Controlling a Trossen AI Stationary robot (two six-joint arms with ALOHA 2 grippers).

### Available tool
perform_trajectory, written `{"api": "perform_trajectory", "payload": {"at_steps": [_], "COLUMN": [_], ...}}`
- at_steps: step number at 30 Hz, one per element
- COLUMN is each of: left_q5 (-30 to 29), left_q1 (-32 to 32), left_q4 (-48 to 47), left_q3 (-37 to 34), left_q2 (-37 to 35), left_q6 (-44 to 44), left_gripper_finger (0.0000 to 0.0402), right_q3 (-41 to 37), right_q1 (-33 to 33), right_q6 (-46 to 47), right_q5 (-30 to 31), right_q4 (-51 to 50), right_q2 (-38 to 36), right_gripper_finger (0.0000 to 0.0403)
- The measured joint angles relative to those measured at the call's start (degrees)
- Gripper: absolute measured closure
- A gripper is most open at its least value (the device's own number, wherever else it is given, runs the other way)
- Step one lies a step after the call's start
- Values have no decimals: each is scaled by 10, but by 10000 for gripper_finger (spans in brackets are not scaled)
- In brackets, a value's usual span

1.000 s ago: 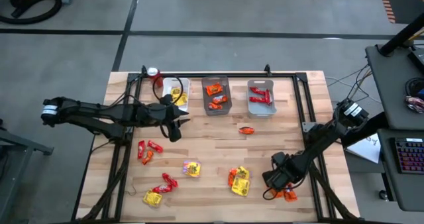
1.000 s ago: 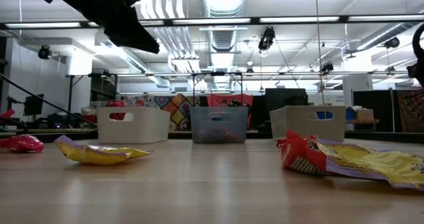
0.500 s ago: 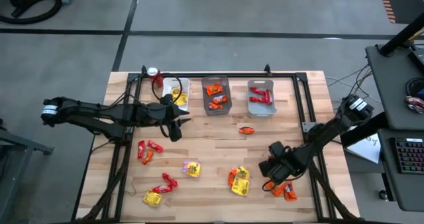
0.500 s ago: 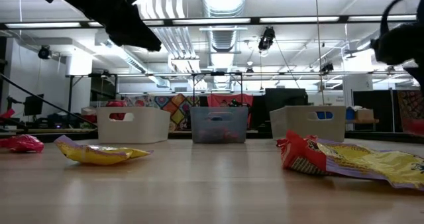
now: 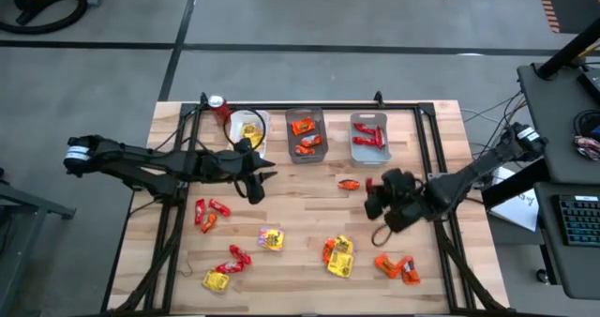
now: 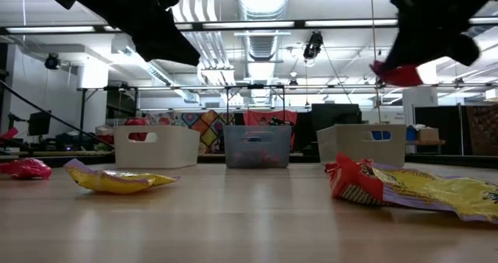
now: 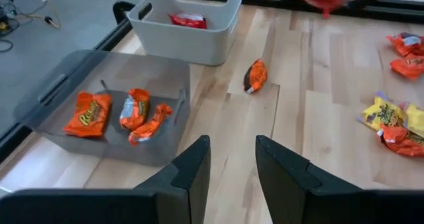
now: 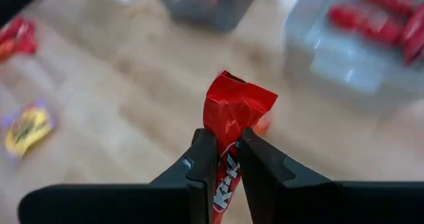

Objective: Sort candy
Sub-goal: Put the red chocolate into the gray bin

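R gripper (image 5: 375,197) is clamped on a red candy packet (image 8: 230,128), fingers (image 8: 201,164) pinching its lower half w/ the crimped top sticking up; low view shows the packet (image 6: 397,74) held well above the table (image 5: 300,190). It hangs over the table's centre-right, just beside a lone orange candy (image 5: 349,183) and near the red-candy bin (image 5: 369,137) at the far edge. Nothing between gripper and that bin except the loose orange piece.

L gripper (image 5: 259,181) sits over the left-centre of the table, just in front of the yellow-candy bin (image 5: 248,129); fingers apart, nothing between them. Its wrist cam looks at the middle bin (image 7: 106,108) w/ three orange packets, the red bin beyond, and the lone orange piece on the wood.

Three bins in a row along the far edge: yellow, orange (image 5: 306,134), red. Red soda can (image 5: 218,107) at the far-left corner next to the yellow bin.

Loose candy toward the near edge: two red + one orange by the left side, a yellow packet (image 5: 272,238), red + yellow cluster (image 5: 227,270) near-left, orange/yellow pile (image 5: 338,256) at centre, two orange packets (image 5: 397,266) near-right. Dark frame rails (image 5: 169,233) run along both table sides.
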Motion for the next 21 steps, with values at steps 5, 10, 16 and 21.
{"api": "perform_trajectory", "payload": {"at_steps": [5,10,16,21], "left_q5": [0,2,36,50], "left_q1": [-9,-22,-27,-30], "left_q4": [3,0,-17,-42], "left_q3": [3,4,4,4], "left_q2": [19,26,25,25], "left_q6": [-21,-40,-68,-95], "left_gripper_finger": [296,297,296,296], "right_q3": [0,6,10,10], "right_q1": [-110,-228,-360,-438], "right_q6": [-119,-228,-329,-387], "right_q5": [1,-18,-61,-96], "right_q4": [1,2,13,28], "right_q2": [-24,-27,-19,0], "right_gripper_finger": [351,351,351,351]}}
